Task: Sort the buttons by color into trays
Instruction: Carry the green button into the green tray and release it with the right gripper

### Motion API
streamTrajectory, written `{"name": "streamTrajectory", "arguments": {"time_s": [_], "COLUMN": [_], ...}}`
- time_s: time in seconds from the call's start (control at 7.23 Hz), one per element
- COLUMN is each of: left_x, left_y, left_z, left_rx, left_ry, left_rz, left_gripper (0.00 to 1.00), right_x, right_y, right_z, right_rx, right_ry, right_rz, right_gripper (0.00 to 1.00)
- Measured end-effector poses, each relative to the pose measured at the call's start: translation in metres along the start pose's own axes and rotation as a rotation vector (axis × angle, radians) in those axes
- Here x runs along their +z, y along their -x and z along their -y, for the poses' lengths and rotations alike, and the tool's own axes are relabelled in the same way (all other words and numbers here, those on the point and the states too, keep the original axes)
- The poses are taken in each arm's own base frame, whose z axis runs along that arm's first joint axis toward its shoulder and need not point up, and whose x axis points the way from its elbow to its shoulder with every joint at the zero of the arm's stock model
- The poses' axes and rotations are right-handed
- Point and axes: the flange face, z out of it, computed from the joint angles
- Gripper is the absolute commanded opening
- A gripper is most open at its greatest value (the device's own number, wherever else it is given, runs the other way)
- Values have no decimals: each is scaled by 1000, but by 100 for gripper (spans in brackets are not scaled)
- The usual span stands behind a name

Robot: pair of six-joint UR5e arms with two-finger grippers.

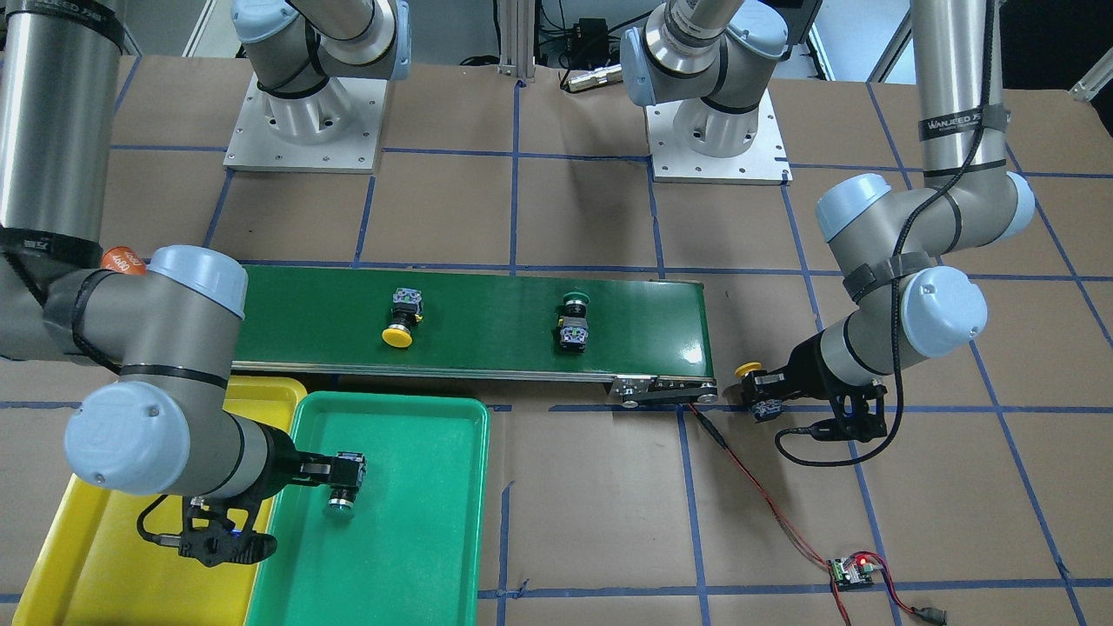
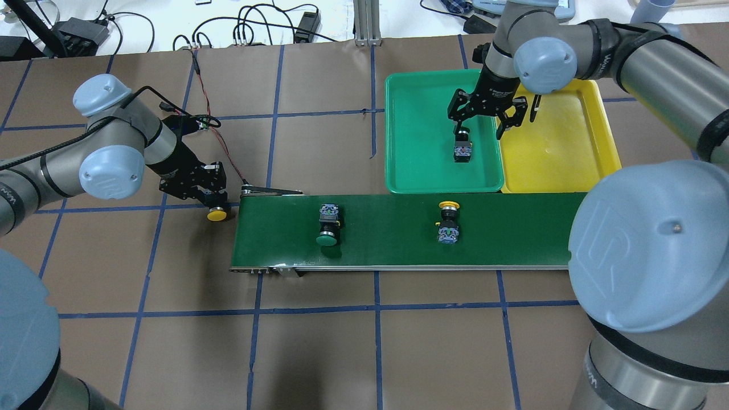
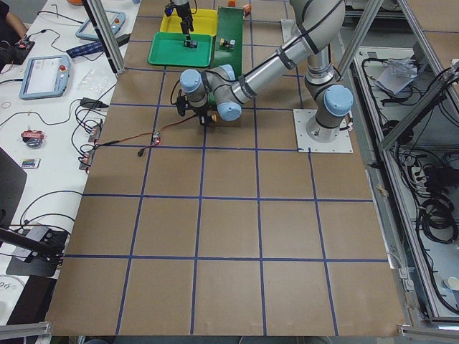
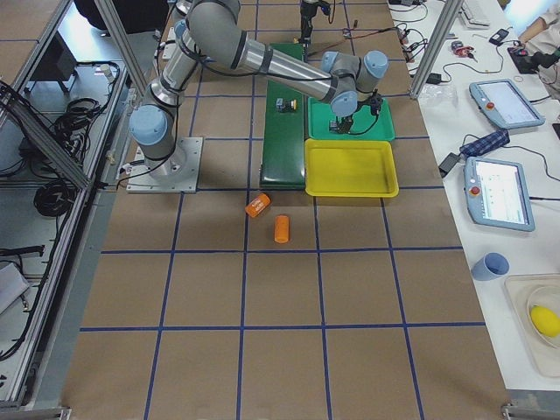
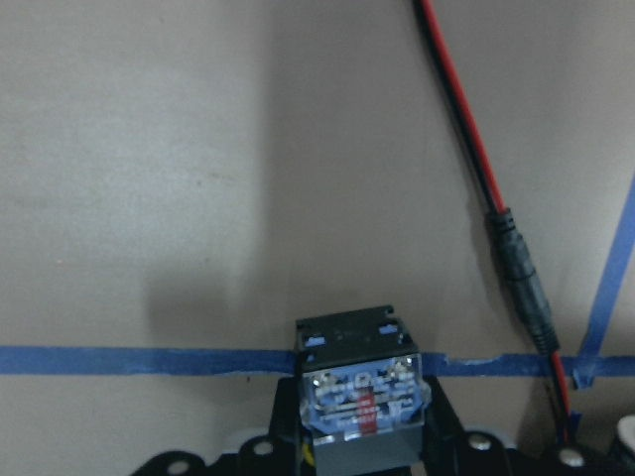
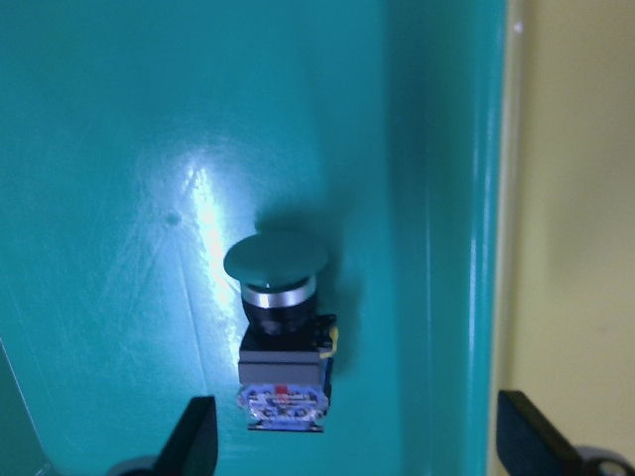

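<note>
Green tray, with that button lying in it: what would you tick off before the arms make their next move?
1. The sorted green button lies inside the green tray: ok.
2. The right tool is open, with its fingers apart from that button: ok.
3. The left tool is shut on the held yellow button: ok.
4. The yellow tray shows bare floor for it: ok.
5. Sorting finished: not ok. The belt green button and the belt yellow button lie on the conveyor belt.
6. Belt stopped or running: cannot tell.
</note>
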Motion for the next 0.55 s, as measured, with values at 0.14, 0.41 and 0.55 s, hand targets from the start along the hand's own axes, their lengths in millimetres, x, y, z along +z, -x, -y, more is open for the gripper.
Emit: {"name": "streamTrajectory", "arguments": {"time_s": [0.14, 0.41, 0.55], "left_x": [-30, -81, -86], "left_y": [-5, -30, -57], "left_z": [-4, -25, -43], "left_rx": [6, 29, 65], "left_ry": [-18, -12, 3], "left_rz": [24, 41, 46], "left_gripper": [0, 0, 0], "right_x": [-18, -25, -26], "right_y": [-5, -12, -14], "right_z": [-18, -76, -107], "right_rx": [-4, -32, -43], "right_ry": [2, 36, 46], "right_rz": [-21, -38, -40], "right_gripper": [100, 100, 100]}}
